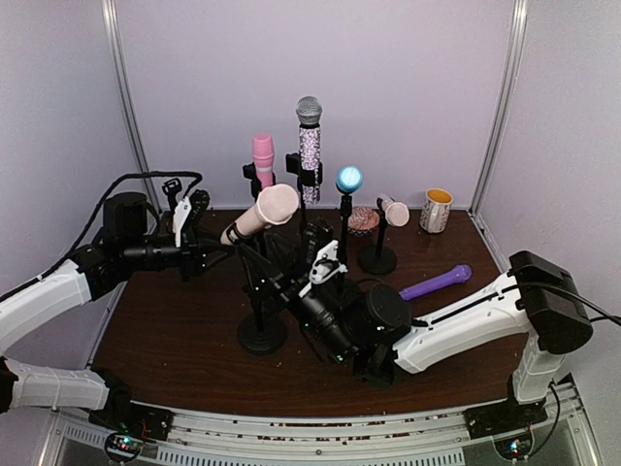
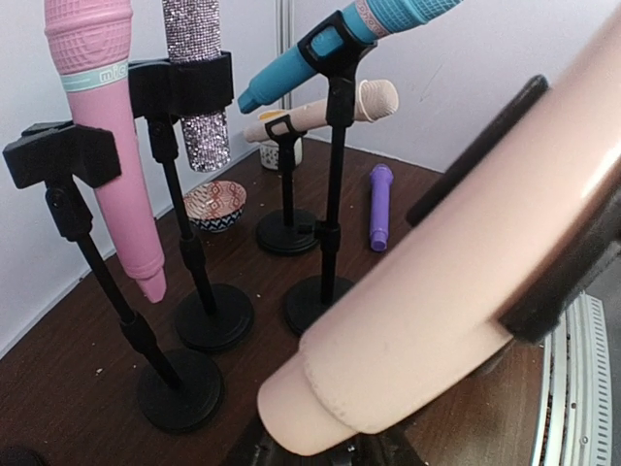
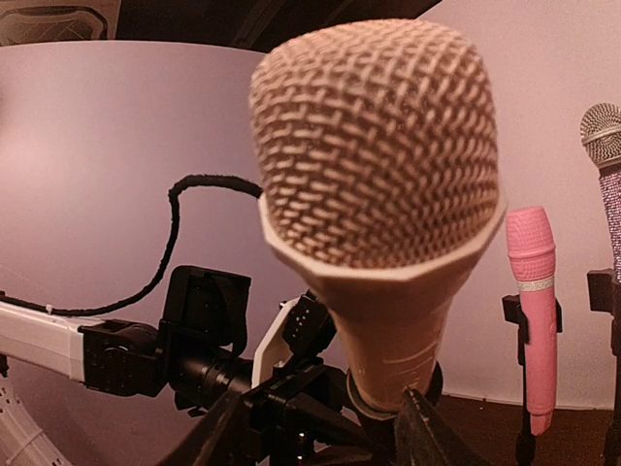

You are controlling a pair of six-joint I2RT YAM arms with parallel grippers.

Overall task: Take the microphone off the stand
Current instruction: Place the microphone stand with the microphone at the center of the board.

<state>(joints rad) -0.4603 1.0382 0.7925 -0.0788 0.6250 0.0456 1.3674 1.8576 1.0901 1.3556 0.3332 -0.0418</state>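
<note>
Dark brown surface [image 1: 175, 340] under pale lilac walls [image 1: 388, 87]. Peach microphone [image 1: 262, 216] centre-left in the overhead view, tilted in the clip of its black stand [image 1: 260, 335], mesh head up and to the right. Left hand [image 1: 215, 254] at the tail end, reaching in from the left; open or closed, impossible to tell. Right hand [image 3: 325, 432] low under the head, fingers [image 3: 432, 437] spread apart on either side of the handle, not clamped. Purple mic [image 1: 435, 282] flat on the right.
</note>
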